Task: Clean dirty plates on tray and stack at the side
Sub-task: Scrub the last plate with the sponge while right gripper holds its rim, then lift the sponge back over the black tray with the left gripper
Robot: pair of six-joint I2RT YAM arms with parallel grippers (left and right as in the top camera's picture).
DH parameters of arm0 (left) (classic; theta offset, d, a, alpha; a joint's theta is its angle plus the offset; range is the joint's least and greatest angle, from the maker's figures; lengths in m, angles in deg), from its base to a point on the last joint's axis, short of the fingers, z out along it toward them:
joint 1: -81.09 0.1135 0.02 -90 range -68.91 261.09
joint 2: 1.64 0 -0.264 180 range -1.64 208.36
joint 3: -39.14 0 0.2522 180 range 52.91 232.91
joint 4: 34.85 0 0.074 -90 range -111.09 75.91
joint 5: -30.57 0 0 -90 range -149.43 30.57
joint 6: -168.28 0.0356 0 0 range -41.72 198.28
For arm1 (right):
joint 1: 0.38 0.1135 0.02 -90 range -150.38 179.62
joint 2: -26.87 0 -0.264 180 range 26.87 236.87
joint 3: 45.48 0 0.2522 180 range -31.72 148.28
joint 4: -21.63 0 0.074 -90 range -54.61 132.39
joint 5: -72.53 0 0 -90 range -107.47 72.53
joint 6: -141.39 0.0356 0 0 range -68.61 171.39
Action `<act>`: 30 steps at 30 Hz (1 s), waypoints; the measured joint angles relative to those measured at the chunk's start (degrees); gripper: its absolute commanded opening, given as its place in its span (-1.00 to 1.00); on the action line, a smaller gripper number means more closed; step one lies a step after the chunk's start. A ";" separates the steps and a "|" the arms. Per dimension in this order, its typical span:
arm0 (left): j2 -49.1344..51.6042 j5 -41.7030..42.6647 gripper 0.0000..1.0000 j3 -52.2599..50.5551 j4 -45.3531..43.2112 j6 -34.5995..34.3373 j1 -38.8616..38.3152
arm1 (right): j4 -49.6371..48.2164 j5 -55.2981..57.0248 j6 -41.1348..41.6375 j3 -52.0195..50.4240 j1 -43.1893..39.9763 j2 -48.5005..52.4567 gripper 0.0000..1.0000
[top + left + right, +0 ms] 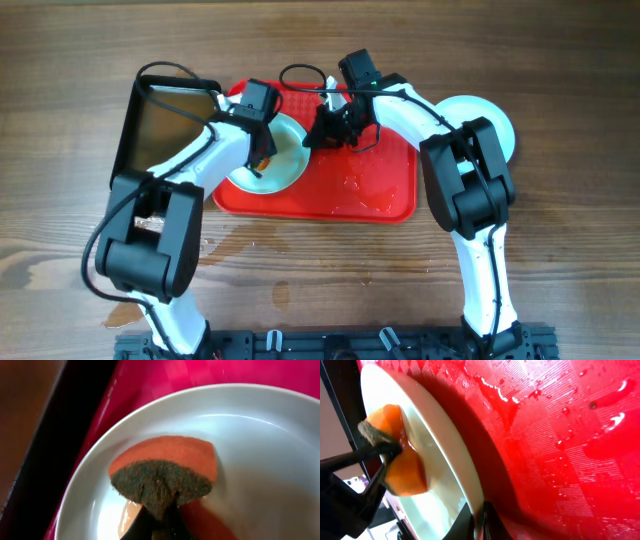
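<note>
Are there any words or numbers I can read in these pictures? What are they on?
None: no word, number or sign can be read in any view.
The red tray, the plate, the sponge and the black pan are all plain.
A small orange-brown patch on the left arm is the sponge it holds, not a label.

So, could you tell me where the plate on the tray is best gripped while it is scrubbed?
By the plate's thin raised rim, right edge, approaching over the tray's bare middle: the sponge sits in its centre and the black pan crowds its left. The right gripper pinches there.
</note>
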 measured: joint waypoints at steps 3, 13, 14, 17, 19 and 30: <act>-0.70 12.13 -0.92 0.07 1.40 4.46 1.88 | 0.22 0.22 -0.83 0.00 -0.22 0.00 -0.91; 0.74 46.27 -0.92 -0.59 1.62 14.51 1.92 | 0.35 0.63 -1.05 0.00 -0.48 0.00 -0.91; 0.72 46.99 -0.92 -0.33 2.27 14.58 2.29 | 0.42 0.61 -1.03 0.00 -0.48 0.02 -0.91; 0.42 48.63 -0.92 1.46 4.70 14.91 4.22 | 0.35 0.42 -0.81 0.00 -0.44 0.15 -0.91; -2.01 49.51 -0.92 3.21 5.73 14.93 6.43 | 0.00 0.13 -0.35 0.00 -0.44 0.35 -0.91; -22.47 49.68 -0.92 6.40 11.63 14.93 21.00 | -1.64 -0.44 0.28 0.00 -1.66 0.55 -0.91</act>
